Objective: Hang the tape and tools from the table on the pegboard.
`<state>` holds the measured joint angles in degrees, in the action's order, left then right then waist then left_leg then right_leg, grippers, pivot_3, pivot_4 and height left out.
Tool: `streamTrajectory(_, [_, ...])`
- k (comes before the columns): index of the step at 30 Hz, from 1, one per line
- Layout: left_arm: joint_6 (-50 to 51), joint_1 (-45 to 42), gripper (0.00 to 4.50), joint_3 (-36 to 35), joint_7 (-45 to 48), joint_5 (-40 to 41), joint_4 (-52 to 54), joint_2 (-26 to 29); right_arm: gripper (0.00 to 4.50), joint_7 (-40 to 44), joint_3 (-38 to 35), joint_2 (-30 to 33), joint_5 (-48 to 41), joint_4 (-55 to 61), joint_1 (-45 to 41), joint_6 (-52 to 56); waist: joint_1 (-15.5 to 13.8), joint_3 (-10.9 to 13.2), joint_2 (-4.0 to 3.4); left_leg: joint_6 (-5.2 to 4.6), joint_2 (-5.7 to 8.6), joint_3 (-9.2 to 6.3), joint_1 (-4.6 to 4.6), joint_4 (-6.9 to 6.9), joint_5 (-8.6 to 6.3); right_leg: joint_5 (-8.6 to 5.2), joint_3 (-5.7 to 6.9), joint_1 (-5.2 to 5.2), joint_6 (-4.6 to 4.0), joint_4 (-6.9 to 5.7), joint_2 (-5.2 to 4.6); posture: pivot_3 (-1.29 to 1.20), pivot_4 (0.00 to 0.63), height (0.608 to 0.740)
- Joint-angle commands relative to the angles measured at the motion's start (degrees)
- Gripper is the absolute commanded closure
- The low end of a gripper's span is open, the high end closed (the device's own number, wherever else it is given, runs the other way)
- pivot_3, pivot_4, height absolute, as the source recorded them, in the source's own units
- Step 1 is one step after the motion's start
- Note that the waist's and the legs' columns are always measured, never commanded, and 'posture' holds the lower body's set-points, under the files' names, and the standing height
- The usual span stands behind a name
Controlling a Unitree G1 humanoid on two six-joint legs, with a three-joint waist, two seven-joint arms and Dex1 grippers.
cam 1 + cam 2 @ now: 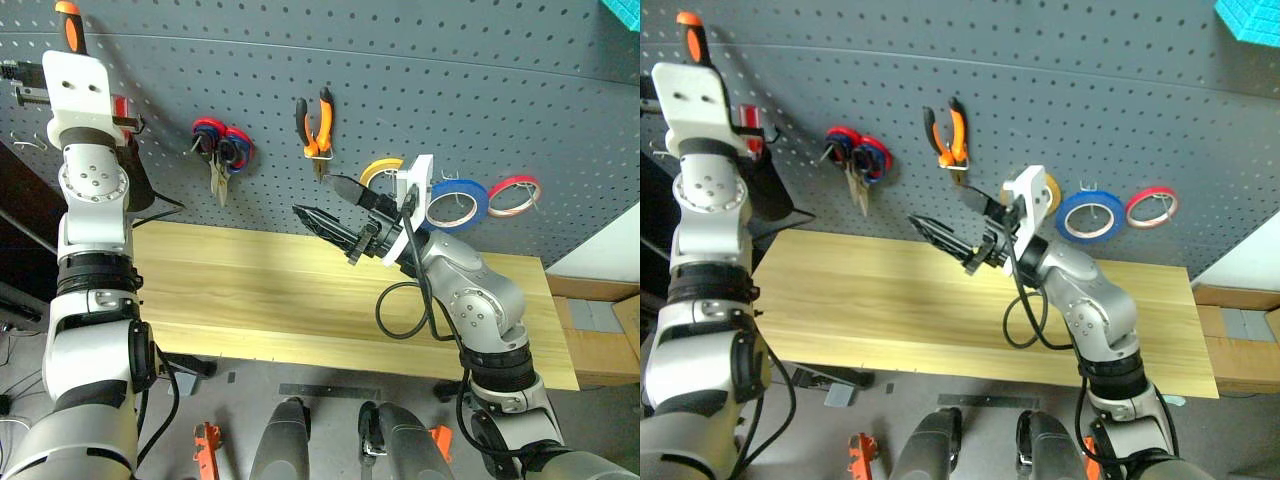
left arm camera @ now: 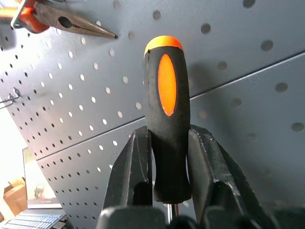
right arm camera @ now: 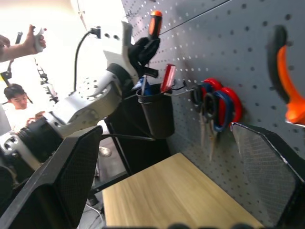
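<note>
Left pincer [image 2: 167,143] around rubbery orange-and-black screwdriver handle [image 2: 166,109] before perforated pegboard [image 2: 248,114]

Bare table [image 1: 250,290] under crowded pegboard [image 1: 480,90]

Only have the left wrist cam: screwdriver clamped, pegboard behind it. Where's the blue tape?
Observer: The blue tape hangs on the pegboard, between a yellow roll and a red roll.
Operator: Right pincer status?
Observer: The right pincer is open and holds nothing. It sits above the table, just below the hung orange pliers.
Operator: What's near my left pincer on the board?
Observer: A black cup is mounted just below the left pincer and its screwdriver. Red-and-blue scissors hang next to the cup.
</note>
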<state>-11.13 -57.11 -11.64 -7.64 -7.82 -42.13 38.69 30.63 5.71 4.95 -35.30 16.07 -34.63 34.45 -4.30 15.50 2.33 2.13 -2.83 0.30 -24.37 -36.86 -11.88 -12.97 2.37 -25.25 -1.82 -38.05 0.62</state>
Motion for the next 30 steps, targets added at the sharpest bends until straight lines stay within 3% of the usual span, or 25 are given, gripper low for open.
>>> streamTrajectory(1, [-2.43,-2.28,3.83,-0.3,0.34,-0.01,0.18,2.09,0.0,-1.19,-1.4,-1.69,-2.21,2.74,-2.45,-0.77,0.05,0.21,0.02,0.0,0.0,0.01,0.0,0.0,0.0,0.0,0.0,-0.01,0.0,-0.01,0.0,0.17,0.299,0.74])
streamTrajectory(12, [-2.14,-0.6,3.83,-0.66,0.43,0.58,0.78,1.32,0.0,-1.62,-0.61,-0.91,-1.65,2.59,-2.03,-0.96,0.05,0.68,-0.02,0.0,0.02,-0.02,-0.12,0.04,0.0,-0.03,0.06,-0.08,0.05,0.06,-0.12,0.16,0.312,0.74])
streamTrajectory(23, [-1.73,-0.53,0.19,-0.76,-0.13,0.76,1.66,1.27,0.0,-0.81,-0.49,-0.1,-0.88,0.66,-2.52,-2.1,0.03,0.71,-0.02,0.0,0.02,-0.05,-0.12,0.04,0.0,-0.04,0.11,-0.07,0.06,0.06,-0.12,0.17,0.297,0.74])
streamTrajectory(30, [0.39,1.5,0.04,-1.64,0.63,2.55,5.56,0.2,0.0,-0.24,-0.54,0.43,-0.28,0.98,-2.29,-2.35,0.04,0.71,-0.02,0.0,0.02,-0.06,-0.14,0.06,0.0,-0.04,0.11,-0.08,0.07,0.08,-0.13,0.16,0.285,0.74])
